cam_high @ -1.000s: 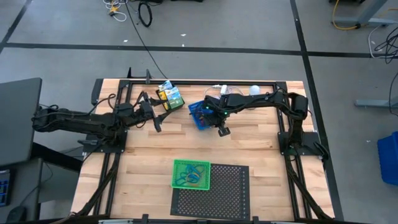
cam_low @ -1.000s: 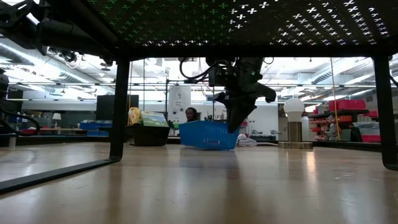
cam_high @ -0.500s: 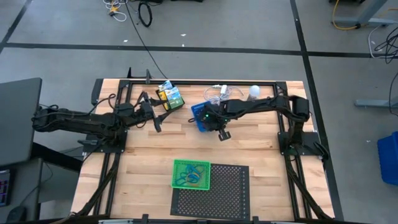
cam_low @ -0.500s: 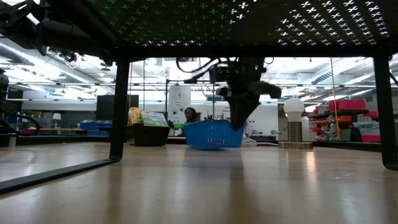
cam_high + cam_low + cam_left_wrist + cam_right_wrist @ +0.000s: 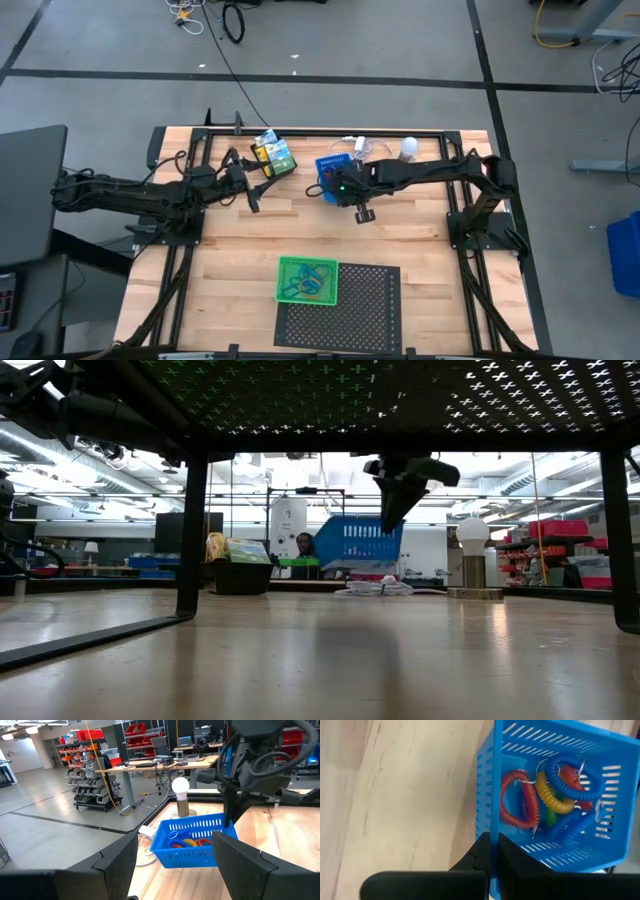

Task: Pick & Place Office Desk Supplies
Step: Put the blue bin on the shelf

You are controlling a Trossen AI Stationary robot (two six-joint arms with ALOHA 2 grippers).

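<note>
The blue tray [image 5: 555, 795] holds red, yellow and blue coiled loops [image 5: 547, 790]. It hangs tilted above the table's far middle [image 5: 360, 543] with my right gripper [image 5: 494, 851] shut on it. My left gripper [image 5: 250, 195] waits open and level at the far left, facing the tray [image 5: 192, 842]. A black tray with the yellow-green crayon box [image 5: 272, 155] stands on the table beside it. The green tray [image 5: 308, 280] with loops in it rests by the perforated sheet's far-left corner. My right gripper pinches the rim of one side wall [image 5: 492, 827] of the blue tray, one finger inside and one outside. The fingers come from above, slanting down. The tray is lifted clear of the table and hangs tilted below the fingers [image 5: 395, 510].
A white bulb on a round base [image 5: 408, 146] and a coiled white cable [image 5: 350, 148] sit at the far edge behind the tray. The large black perforated sheet [image 5: 350, 305] stands raised on legs at the near edge. A dark metal frame [image 5: 300, 130] borders the table.
My right gripper has risen and drawn toward the table's far right, staying shut. The blue tray, which stood on the table, has been lifted clear and now hangs tilted.
</note>
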